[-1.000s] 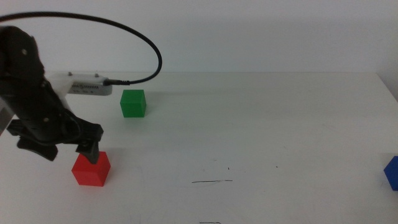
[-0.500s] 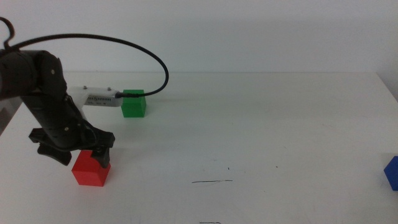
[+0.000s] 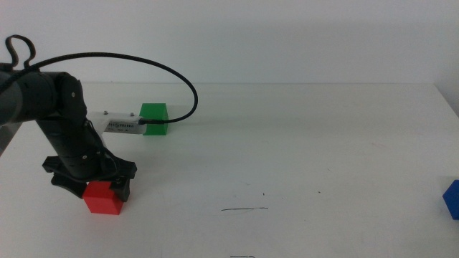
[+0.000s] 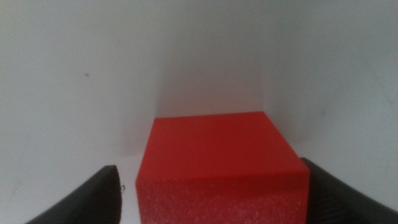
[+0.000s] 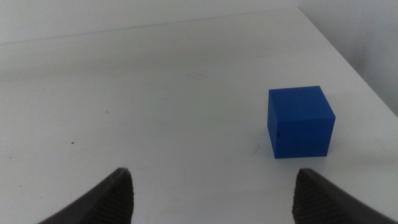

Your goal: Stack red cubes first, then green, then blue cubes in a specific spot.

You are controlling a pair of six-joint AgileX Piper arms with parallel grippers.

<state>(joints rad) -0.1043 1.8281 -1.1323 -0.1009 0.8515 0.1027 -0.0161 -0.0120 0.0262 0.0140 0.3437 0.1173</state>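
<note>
The red cube (image 3: 102, 198) sits on the white table at the front left. My left gripper (image 3: 92, 185) is lowered over it, open, with one jaw on each side. The left wrist view shows the red cube (image 4: 221, 165) between the two jaws of the left gripper (image 4: 217, 196), with a small gap on one side. Further back on the left stands the green cube (image 3: 153, 119). The blue cube (image 3: 452, 198) lies at the table's right edge. My right gripper (image 5: 214, 186) hangs open some way short of the blue cube (image 5: 300, 121). The black line (image 3: 244, 209) marks the spot at front centre.
The left arm's black cable (image 3: 161, 72) arcs above the table toward the green cube, beside a white wrist unit (image 3: 118, 125). The table's right edge (image 5: 348, 62) runs close past the blue cube. A tiny dark speck (image 3: 263, 193) lies just behind the line.
The left gripper has come down and shifted slightly right, so that its jaws now straddle the red cube. The cubes have not moved.
</note>
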